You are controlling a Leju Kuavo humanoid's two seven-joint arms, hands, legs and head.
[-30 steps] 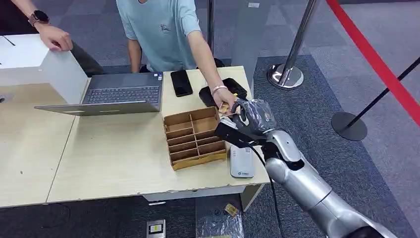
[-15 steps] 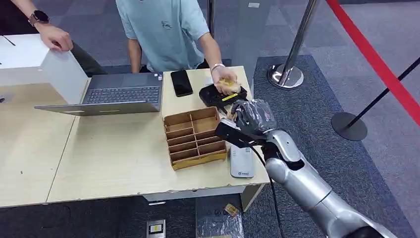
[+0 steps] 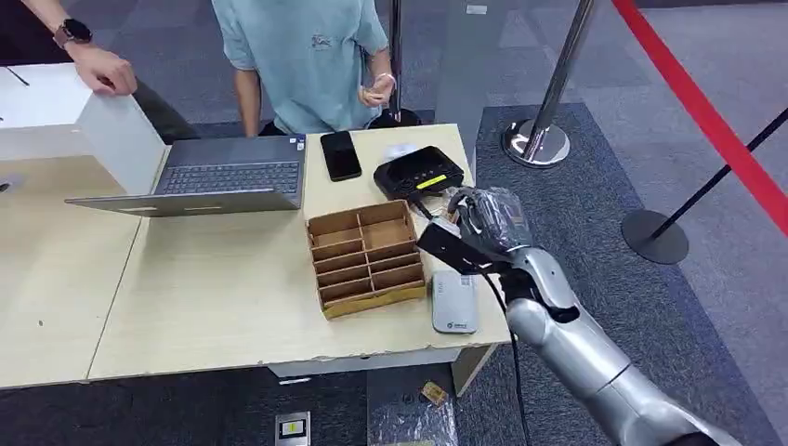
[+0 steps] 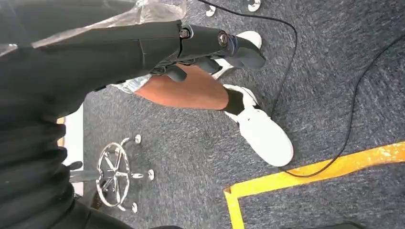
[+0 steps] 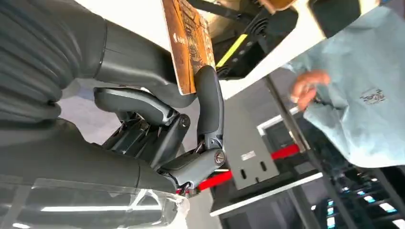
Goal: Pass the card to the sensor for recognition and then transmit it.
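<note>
Card, brown and patterned [image 5: 187,40], pinched upright between thumb and finger of plastic-wrapped right hand [image 3: 480,223] beside black remote controller with yellow stripe [image 3: 418,173] on pale wooden desk [image 3: 232,288]; best lowered flat over sensor, grip kept firm; left hand [image 4: 200,43] hanging empty, fingers loosely apart.

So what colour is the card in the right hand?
Brown-orange, patterned card; right wrist view shows it best.

On the table [image 3: 214,307], the divided box [image 3: 364,257] sits centrally; remote controller at its 1 o'clock, phone [image 3: 340,154] at 12, laptop [image 3: 209,179] at 10, flat device [image 3: 453,301] at 4.
</note>
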